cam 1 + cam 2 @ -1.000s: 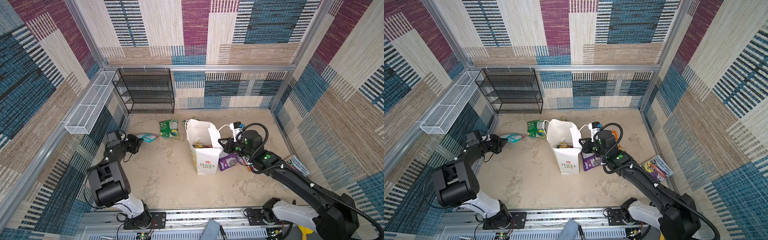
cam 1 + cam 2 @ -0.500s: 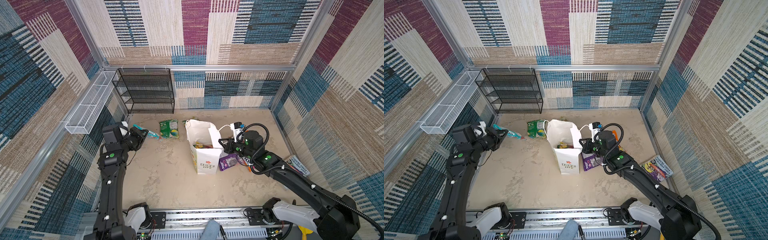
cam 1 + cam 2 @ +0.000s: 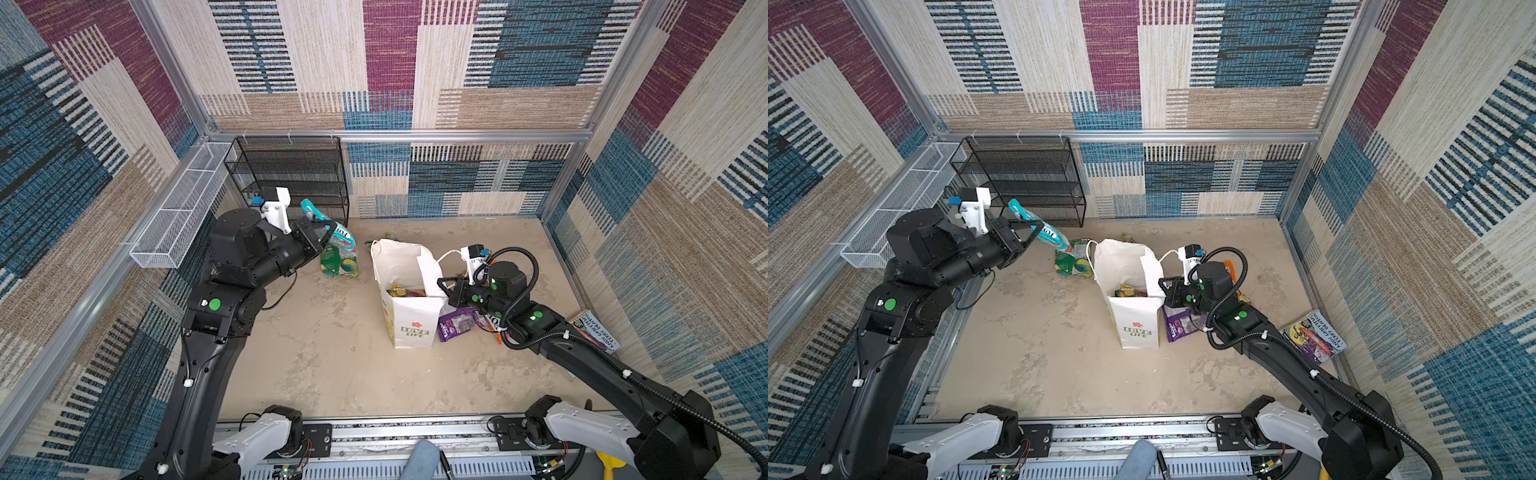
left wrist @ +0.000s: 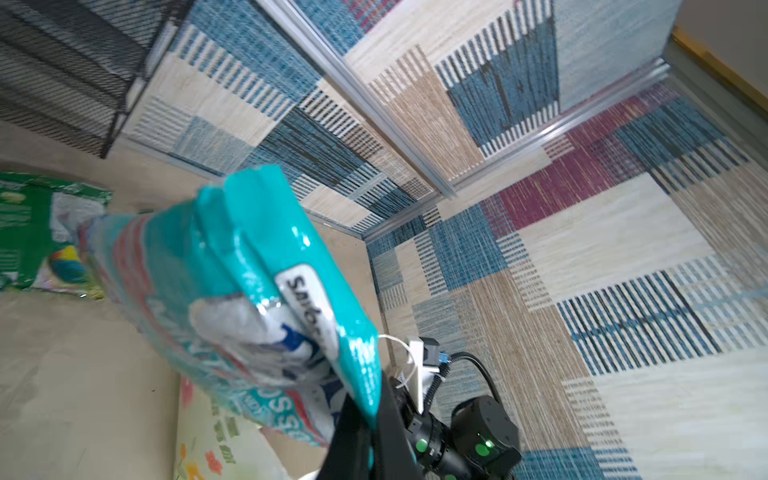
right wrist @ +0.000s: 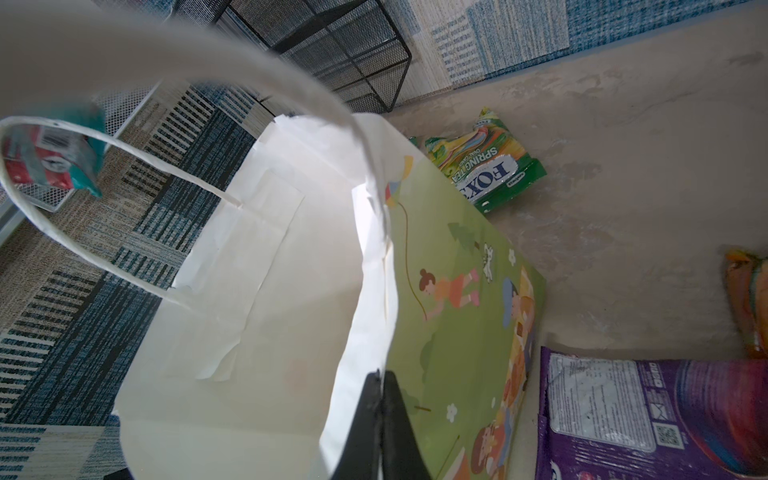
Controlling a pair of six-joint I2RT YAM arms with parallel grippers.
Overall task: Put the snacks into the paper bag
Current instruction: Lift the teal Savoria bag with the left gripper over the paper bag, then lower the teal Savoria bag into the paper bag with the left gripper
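From above, in both top views: finds the left claw (image 3: pixel 328 230) pinched tight on a teal packet (image 3: pixel 345 240), held clear of the floor (image 3: pixel 332 374), up and to the left of the paper bag (image 3: pixel 411 332), not yet over its mouth. Finds the right claw (image 3: pixel 446 286) closed on the bag's right rim, keeping the mouth spread. Shows a few packets already inside, a green packet (image 3: pixel 338 264) flat on the floor near the bag's left wall, a purple packet (image 3: pixel 457 325) just beside its right wall, and an orange packet (image 3: pixel 1231 268) partly hidden behind the right arm.

From the left wrist: shows the teal packet (image 4: pixel 249 270) gripped by one sealed end between black fingers (image 4: pixel 353 440), the rest creased and drooping away.

From the right wrist: shows the right claw (image 5: pixel 380 384) shut on the thin paper rim, the bag's white inside (image 5: pixel 270 270) open, a cord handle (image 5: pixel 83 249) arching across.

Probably light, soft and slick: glossy film over loose sweets that shift. Best taken by a crimped end seam or flat corner, not the puffed middle. Better let go only once above the mouth, since such thin paper walls would likely fold or tip under a nudge.
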